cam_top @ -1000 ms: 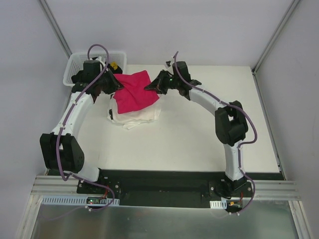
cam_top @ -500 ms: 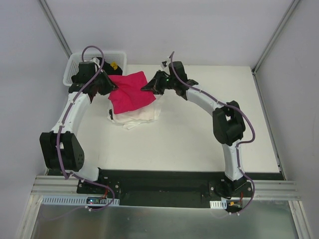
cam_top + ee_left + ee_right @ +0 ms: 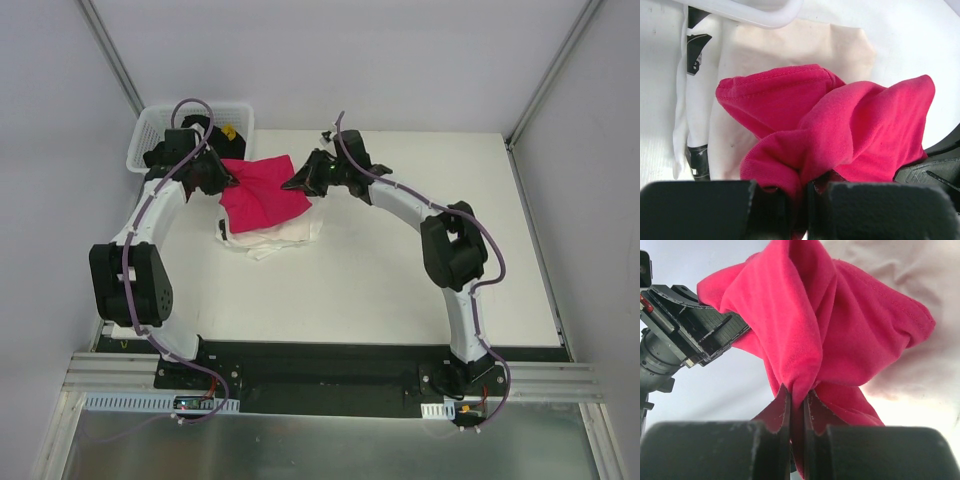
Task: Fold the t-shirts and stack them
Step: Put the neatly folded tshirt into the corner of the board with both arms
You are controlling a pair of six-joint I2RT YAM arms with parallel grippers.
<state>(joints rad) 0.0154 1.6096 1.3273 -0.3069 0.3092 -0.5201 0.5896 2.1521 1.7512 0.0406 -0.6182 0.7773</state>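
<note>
The magenta-red t-shirt [image 3: 262, 190] hung bunched between the two hands near the far left corner of the desk [image 3: 400, 270]. It was held up at both sides, with loose folds drooping in the middle. Directly beneath it lay the cream-white t-shirt [image 3: 280, 232], in a rumpled, roughly folded pile on the desk surface. The red shirt's lower edge seemed to rest on the cream one, though the overhead view was too small to be sure.

The left hand [image 3: 222, 178] gripped the red shirt's left side. In its wrist view, the fingers were pinched narrow on a gathered fold of the cloth. The right hand [image 3: 293, 182] gripped the opposite side. Its fingers were also nearly together, with a thin ridge of red cloth squeezed between them. The two hands faced each other across the shirt, near one another but apart.

Just beyond the left hand, a white lattice basket [image 3: 150, 135] sat at the far left corner of the desk. A dark and yellow object [image 3: 228, 131], too small to identify, showed at the basket's right end.
</note>
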